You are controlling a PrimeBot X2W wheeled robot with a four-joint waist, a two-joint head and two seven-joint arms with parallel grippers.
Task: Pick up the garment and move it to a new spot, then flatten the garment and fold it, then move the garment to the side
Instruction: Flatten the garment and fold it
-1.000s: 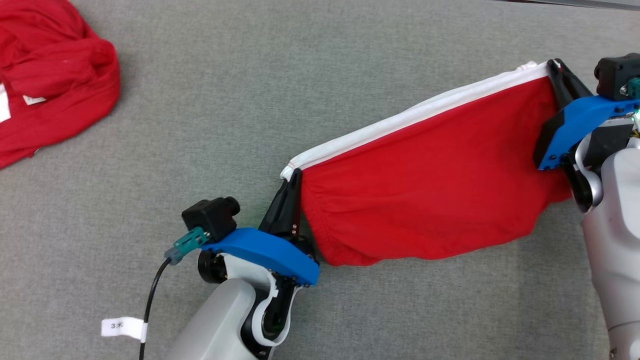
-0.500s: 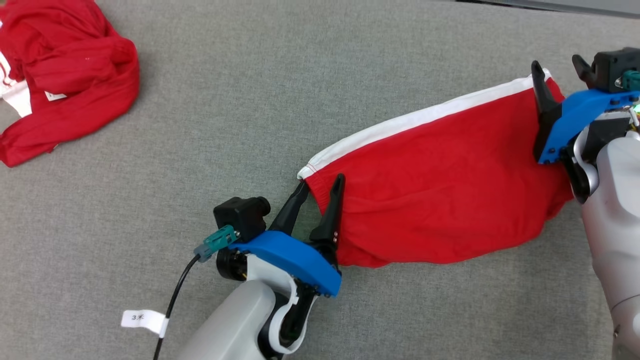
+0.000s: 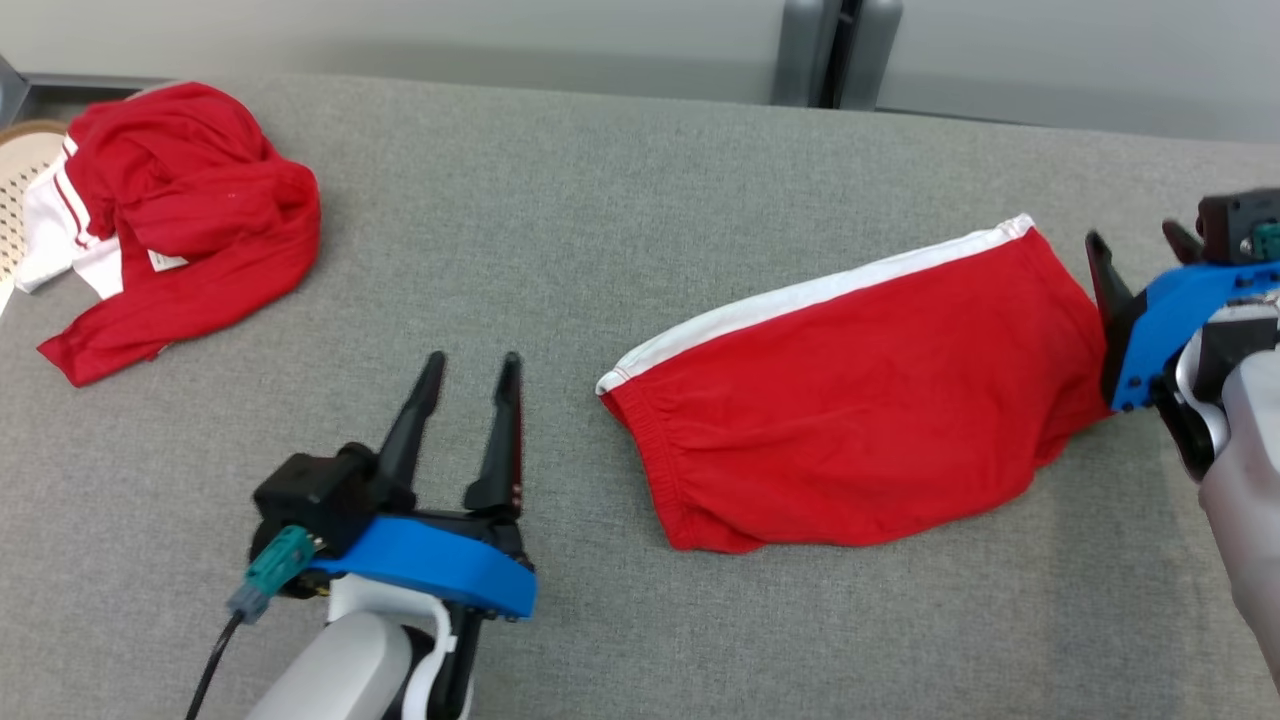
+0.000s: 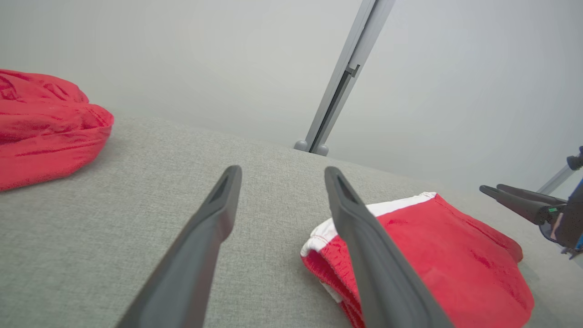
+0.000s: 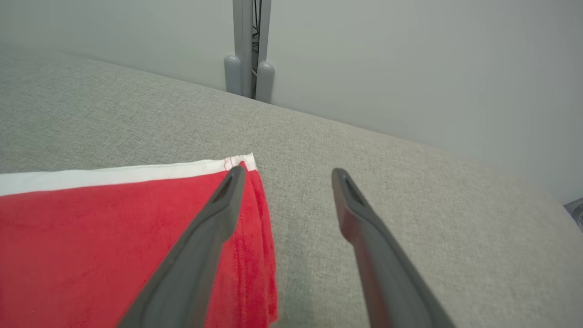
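Garment point(image 3: 860, 420) on table point(image 3: 560, 250), between left claw point(image 3: 473, 358) and right claw point(image 3: 1133, 237)

The garment point(image 3: 860, 420), red with a white band along its far edge, is laid flat and slantwise on the grey bench point(image 3: 600, 220).

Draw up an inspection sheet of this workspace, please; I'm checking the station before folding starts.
Surface: grey fabric tabletop, no stains seen.
Job's things: red garment with a white band lies spread on the tabletop, right of centre, held by nothing.
Clutter: crumpled red clothing at far left; pale perforated object at the left edge beside it.
Grippers: left gripper open, apart from the garment; right gripper open at the garment's right end, contact unclear.
Cables: dark cable hangs from a teal connector on the left wrist.
Surroundings: pale wall and grey post behind the table.
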